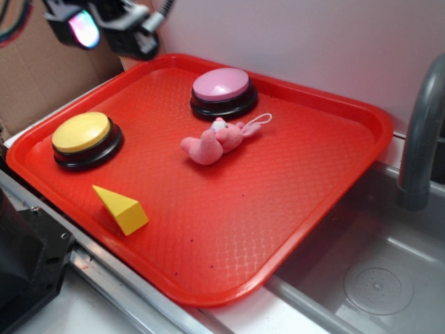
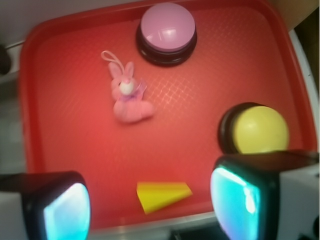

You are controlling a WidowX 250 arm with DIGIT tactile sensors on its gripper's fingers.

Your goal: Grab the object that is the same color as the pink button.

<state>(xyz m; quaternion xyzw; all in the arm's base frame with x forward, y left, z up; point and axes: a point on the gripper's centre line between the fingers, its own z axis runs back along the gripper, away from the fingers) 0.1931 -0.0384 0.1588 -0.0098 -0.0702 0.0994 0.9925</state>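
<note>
Gripper (image 2: pixel 150 207) open, empty, bottom of wrist frame. Pink bunny (image 1: pixel 215 140) lies mid-tray just below pink button (image 1: pixel 222 91); seemingly not touching, hard to tell.

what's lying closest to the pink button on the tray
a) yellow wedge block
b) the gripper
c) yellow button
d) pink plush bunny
d: the pink plush bunny lies just in front of the pink button, its string loop nearly reaching the button's base.

The red tray (image 1: pixel 334 202) carries 4 things: pink button (image 1: pixel 222 87), yellow button (image 1: pixel 82 133), pink bunny (image 1: pixel 212 142), yellow wedge (image 1: pixel 122 209).
</note>
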